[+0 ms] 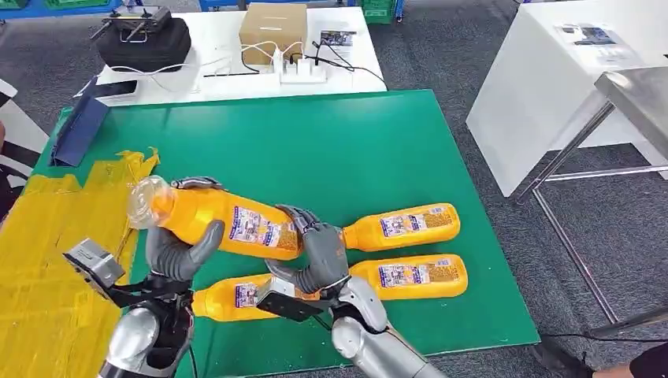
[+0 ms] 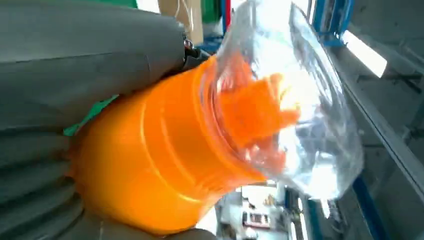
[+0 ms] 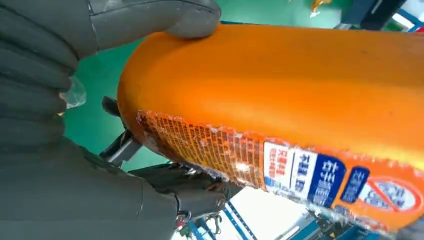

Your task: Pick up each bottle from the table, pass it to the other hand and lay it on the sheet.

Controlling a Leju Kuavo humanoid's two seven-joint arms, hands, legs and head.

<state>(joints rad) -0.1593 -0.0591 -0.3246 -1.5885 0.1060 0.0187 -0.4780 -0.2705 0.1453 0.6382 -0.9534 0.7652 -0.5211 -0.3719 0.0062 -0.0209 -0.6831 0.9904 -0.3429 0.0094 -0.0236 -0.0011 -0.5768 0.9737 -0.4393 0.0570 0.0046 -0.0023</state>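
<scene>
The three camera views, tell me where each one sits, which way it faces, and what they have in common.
Head view: high on the body, looking down at the green table; shows both arms, left hand and right hand on the held bottle.
Left wrist view: behind the left hand, facing the bottle's clear-wrapped cap end.
Right wrist view: behind the right hand, facing its labelled base end.
Shared: the held bottle shows in all three views.

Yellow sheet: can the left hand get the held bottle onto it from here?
Probably yes, once freed. The yellow sheet lies just beside the left hand, nothing between. But the right hand also grips the held bottle at its other end and must let go first.
</scene>
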